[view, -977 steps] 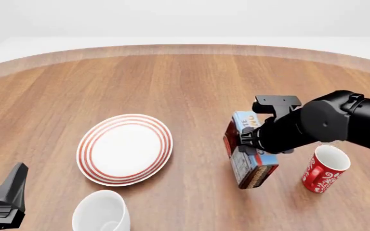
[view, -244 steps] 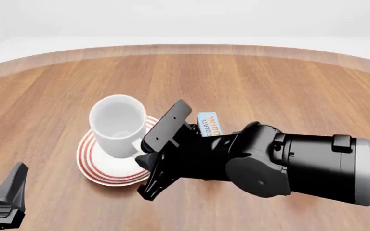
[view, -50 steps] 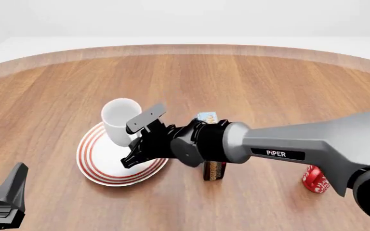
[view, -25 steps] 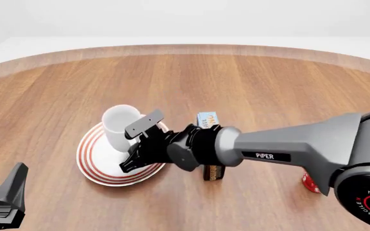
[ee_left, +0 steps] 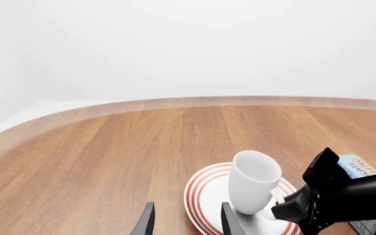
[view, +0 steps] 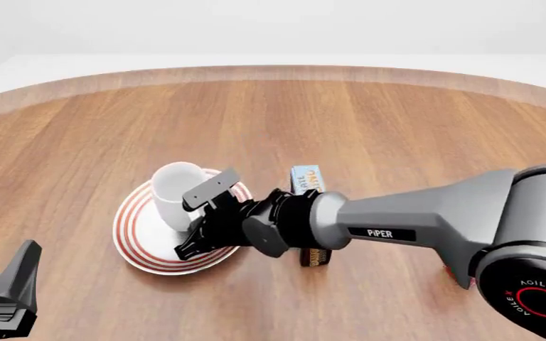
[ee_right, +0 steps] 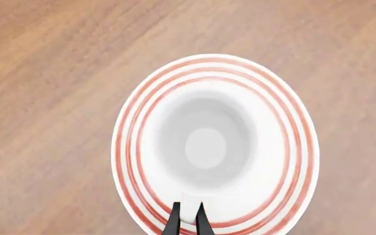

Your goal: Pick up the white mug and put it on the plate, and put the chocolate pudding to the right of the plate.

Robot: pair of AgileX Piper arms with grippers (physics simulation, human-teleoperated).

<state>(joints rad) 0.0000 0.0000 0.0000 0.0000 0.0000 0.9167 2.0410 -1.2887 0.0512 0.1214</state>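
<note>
On the red-ringed plate (view: 138, 243) stands the glossy white mug (view: 175, 193), right hand (ee_right: 188, 219) pinching its handle

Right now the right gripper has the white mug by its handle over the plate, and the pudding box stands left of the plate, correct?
Not quite: the chocolate pudding box stands right of the plate, as the front view shows. The right gripper does pinch the white mug by its handle.

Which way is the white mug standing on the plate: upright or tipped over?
Upright: the white mug stands mouth-up on the plate, its open rim visible from above in the right wrist view.
</note>
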